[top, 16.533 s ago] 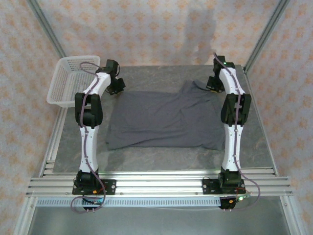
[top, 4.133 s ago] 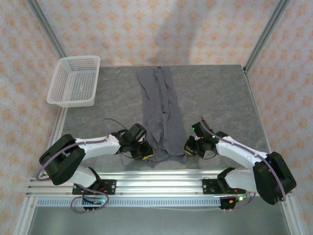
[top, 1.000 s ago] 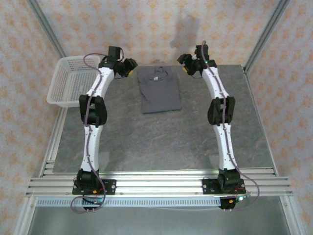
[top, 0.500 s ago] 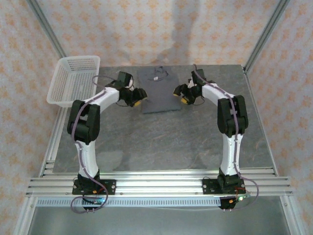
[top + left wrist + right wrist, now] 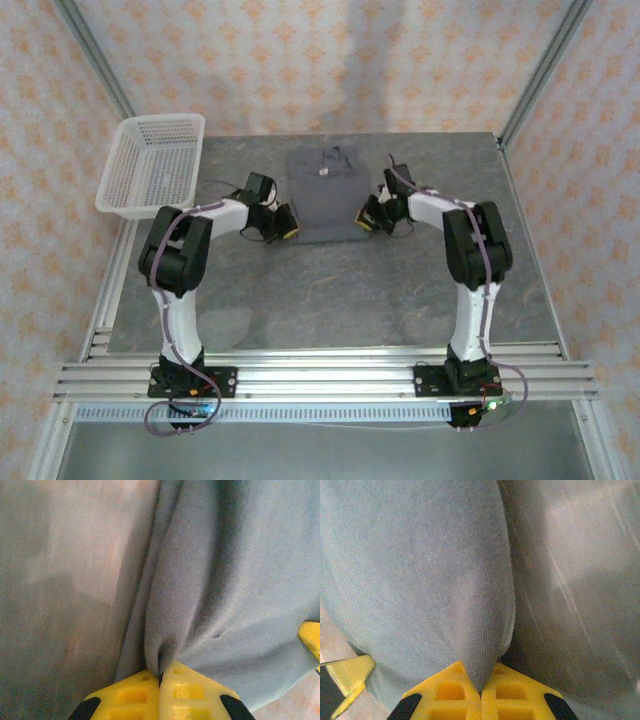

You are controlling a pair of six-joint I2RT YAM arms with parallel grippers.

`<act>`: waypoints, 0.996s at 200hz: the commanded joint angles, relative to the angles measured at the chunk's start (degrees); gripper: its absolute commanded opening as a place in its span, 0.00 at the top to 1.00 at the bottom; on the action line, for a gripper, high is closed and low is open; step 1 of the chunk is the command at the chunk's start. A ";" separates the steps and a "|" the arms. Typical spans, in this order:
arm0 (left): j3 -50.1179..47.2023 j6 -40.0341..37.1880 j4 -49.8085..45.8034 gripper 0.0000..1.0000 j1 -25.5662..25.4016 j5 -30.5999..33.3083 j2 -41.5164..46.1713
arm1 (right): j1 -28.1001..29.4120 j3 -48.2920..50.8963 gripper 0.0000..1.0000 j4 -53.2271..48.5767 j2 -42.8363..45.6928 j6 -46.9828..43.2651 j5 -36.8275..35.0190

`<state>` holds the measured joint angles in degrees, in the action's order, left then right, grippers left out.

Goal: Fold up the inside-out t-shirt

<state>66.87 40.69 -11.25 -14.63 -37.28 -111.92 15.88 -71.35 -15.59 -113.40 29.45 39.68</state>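
Note:
The inside-out t-shirt (image 5: pixel 328 193) lies folded into a small dark grey rectangle at the back middle of the table, a small light tag near its far edge. My left gripper (image 5: pixel 286 222) is shut on the shirt's near left corner; in the left wrist view the yellow fingertips (image 5: pixel 161 680) pinch a ridge of grey fabric (image 5: pixel 200 580). My right gripper (image 5: pixel 366 220) is shut on the near right corner, and its yellow fingertips (image 5: pixel 481 692) clamp a fold of the cloth (image 5: pixel 420 570). Both arms reach low across the table toward the shirt.
A white mesh basket (image 5: pixel 152 166) stands at the back left corner of the grey table (image 5: pixel 320 290). Metal frame posts rise at the table's back corners. An aluminium rail (image 5: pixel 320 375) runs along the near edge by the arm bases.
Both grippers have come down from beside the shirt's far end to its near corners and shut on the fabric. The shirt has shifted slightly toward the near side.

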 commanded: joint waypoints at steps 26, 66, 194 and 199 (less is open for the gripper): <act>-24.14 5.01 -1.65 0.99 -8.98 2.08 23.18 | 6.86 28.57 0.95 -2.53 25.86 5.54 -6.82; -29.51 7.71 -12.62 0.32 -12.47 11.94 43.49 | 8.77 37.06 0.41 -14.15 49.81 9.71 -16.50; 5.04 -3.29 -8.66 0.45 -7.65 13.22 5.50 | -2.52 1.73 0.45 -10.20 6.23 -9.94 -10.75; 4.97 -3.13 -7.64 0.47 -7.68 12.29 4.82 | -2.52 1.46 0.48 -9.66 5.72 -9.94 -10.08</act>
<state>69.82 38.59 -21.71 -22.72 -23.57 -104.97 13.34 -67.07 -27.07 -105.47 21.54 25.76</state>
